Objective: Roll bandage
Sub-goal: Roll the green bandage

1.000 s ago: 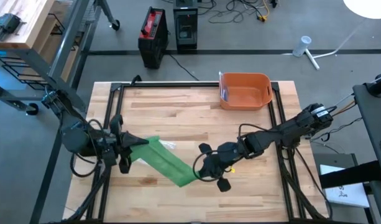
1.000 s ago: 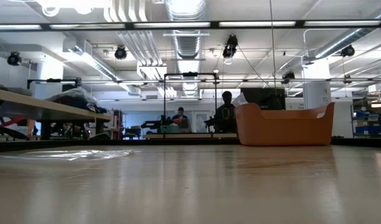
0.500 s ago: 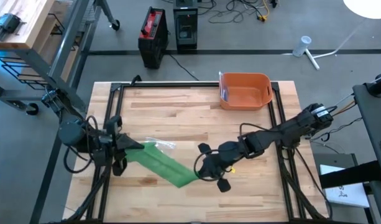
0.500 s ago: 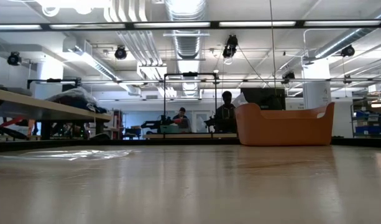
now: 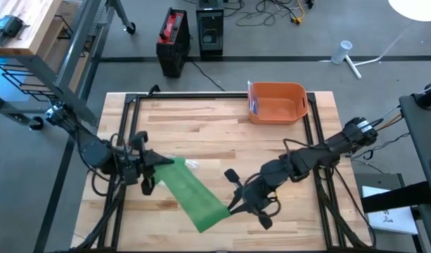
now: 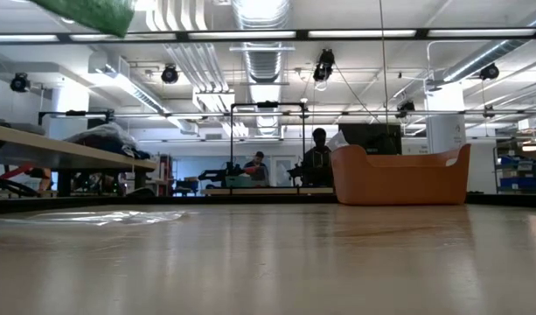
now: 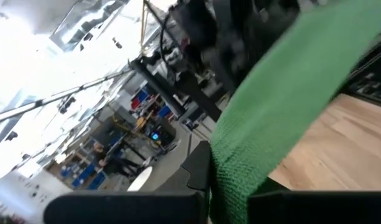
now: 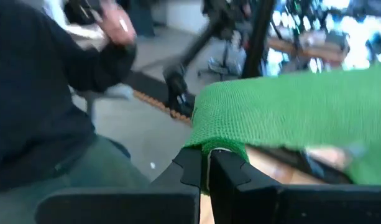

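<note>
Nearest the front edge, the right gripper point(image 5: 237, 204) is clamped on the lower end of the green bandage point(image 5: 193, 193); right wrist cam shows its fingers point(image 8: 206, 163) pinched tight w/ the cloth bunched between them. Half a sec ago that gripper sat higher up the table, approx mid-depth; now it's come toward the front edge and the arm is raised higher.

The bandage hangs as a flat strip between both grippers, off the table point(image 5: 201, 119). It looks wider and lies steeper than a sec ago, prob. lifted closer to the overhead cam. A green corner now shows at the top left of the low view, not there before.

Left gripper point(image 5: 157, 164) pinches the upper end, fingers closed on the cloth; it has hardly shifted since the last frame.

A scrap of clear wrapper point(image 5: 192, 164) lies just beside the bandage's upper end.

Far back, the orange bin point(image 5: 276, 102) sits at the rear edge, same spot as before.
</note>
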{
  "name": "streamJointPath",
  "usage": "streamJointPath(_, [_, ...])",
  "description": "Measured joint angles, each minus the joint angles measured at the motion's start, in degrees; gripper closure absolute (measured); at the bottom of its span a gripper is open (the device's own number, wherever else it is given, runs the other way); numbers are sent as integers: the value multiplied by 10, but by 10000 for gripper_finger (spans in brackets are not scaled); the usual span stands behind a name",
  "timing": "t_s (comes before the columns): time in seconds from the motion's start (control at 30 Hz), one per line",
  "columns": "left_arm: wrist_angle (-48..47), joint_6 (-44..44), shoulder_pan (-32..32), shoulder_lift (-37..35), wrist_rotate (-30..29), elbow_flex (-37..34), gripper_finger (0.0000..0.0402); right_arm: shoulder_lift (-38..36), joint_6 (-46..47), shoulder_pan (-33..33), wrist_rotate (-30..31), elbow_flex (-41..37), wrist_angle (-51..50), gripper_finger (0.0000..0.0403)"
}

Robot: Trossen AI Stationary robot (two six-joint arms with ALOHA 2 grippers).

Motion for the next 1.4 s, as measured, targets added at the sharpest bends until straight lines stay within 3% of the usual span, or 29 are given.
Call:
streamJointPath(0.2, [101,-27,27,2,1,-77,401,0,-12,-3,-12,14,93,400])
streamJointPath(0.5, [279,-97,32,72,41,-167,401,0,21,-34,93,16,156,400])
streamJointPath(0.8, [411,-98,46,210,33,-148,401,16,148,-78,129,16,184,400])
streamJointPath(0.9, [407,-72,47,233,-3,-128,401,18,184,-86,129,15,174,400])
streamJointPath(1.17, [373,-105,33,232,-35,-107,393,6,143,-88,141,15,138,400])
streamJointPath(1.4, [318,-149,15,208,-62,-99,322,0,131,-88,180,15,112,400])
